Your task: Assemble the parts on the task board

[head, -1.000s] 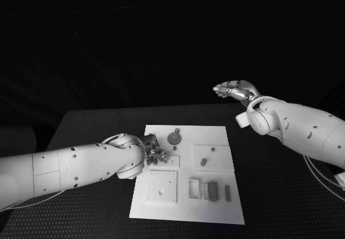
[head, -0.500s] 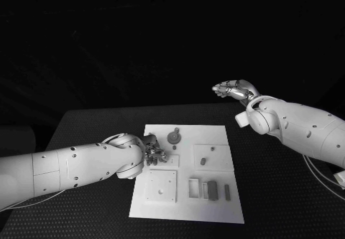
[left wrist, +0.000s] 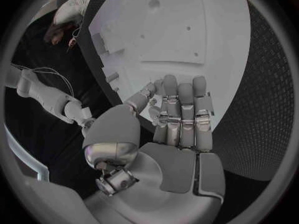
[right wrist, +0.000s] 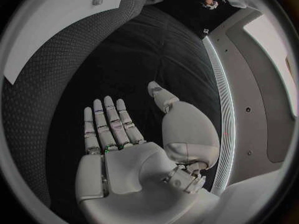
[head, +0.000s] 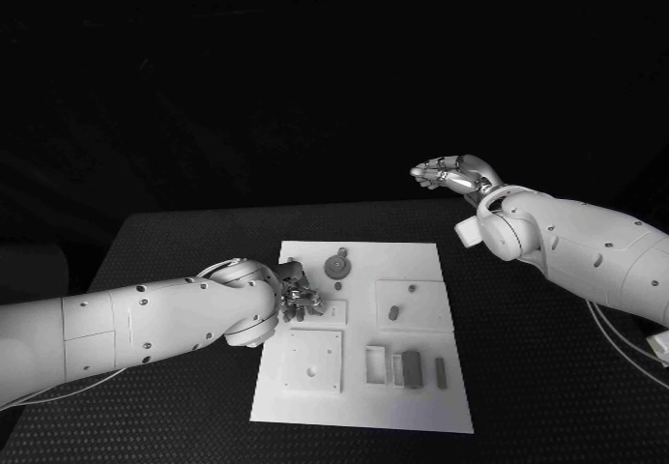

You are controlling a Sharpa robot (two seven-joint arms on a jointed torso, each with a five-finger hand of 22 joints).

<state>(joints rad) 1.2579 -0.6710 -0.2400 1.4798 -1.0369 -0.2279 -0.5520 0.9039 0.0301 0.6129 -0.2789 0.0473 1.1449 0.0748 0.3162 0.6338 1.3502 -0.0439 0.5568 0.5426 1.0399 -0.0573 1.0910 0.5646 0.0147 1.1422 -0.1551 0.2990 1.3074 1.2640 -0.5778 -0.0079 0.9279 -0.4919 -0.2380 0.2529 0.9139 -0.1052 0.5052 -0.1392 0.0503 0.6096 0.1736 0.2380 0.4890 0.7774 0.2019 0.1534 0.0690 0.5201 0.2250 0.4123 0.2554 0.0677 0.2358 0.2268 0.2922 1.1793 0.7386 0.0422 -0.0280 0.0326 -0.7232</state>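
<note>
Left hand over white task board's left edge, hold undetermined | right hand raised, fingers apart, empty | small grey parts judged light, rigid; sides to be pinched

**Three cameras, one board**

The head camera looks down at the flat white task board on the black table. Each wrist camera peers close over its own palm; all three catch that board.
</note>
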